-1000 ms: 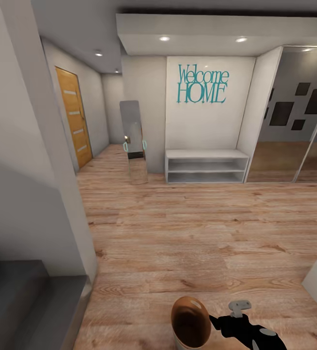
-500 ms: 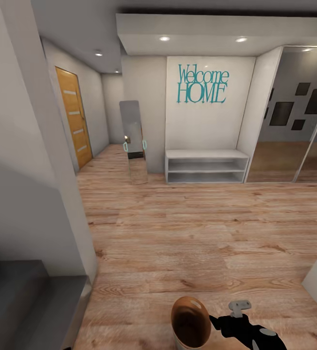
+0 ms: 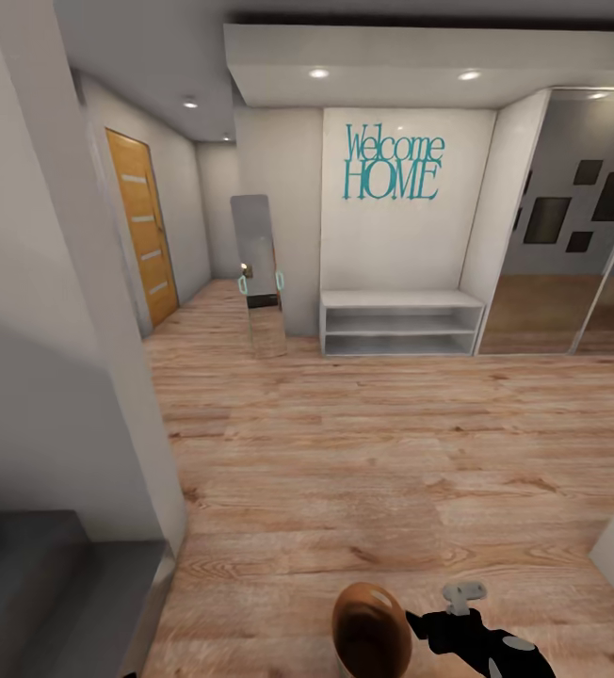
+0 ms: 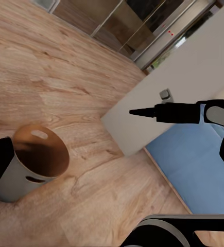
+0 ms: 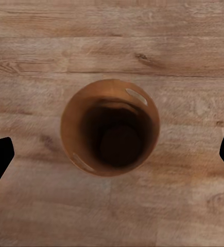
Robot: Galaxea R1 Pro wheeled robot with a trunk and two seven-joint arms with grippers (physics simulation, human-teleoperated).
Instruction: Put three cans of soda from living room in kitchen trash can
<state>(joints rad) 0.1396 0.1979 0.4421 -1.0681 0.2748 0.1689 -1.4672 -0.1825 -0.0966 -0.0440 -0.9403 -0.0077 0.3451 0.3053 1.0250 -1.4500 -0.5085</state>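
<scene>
Here, the tash can (image 5: 110, 133) stands on the wood floor (image 3: 363, 443), directly below the right gripper (image 5: 112, 157), whose jaws are spread wide and empty. Probably positioning the bin; next, descend and close on its rim.

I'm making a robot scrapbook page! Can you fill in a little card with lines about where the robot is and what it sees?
Place: entrance hall with pale wood floor
Wall words: teal "Welcome HOME" sign
Under the sign: white open shelf bench
Door: orange wooden door
Also there: tall standing mirror
Bin: tash can upright on the floor, brown inside
Cans inside: cannot tell, bottom is dark
Right gripper: above the bin, fingers wide apart
Blue thing: blue cushion
</scene>
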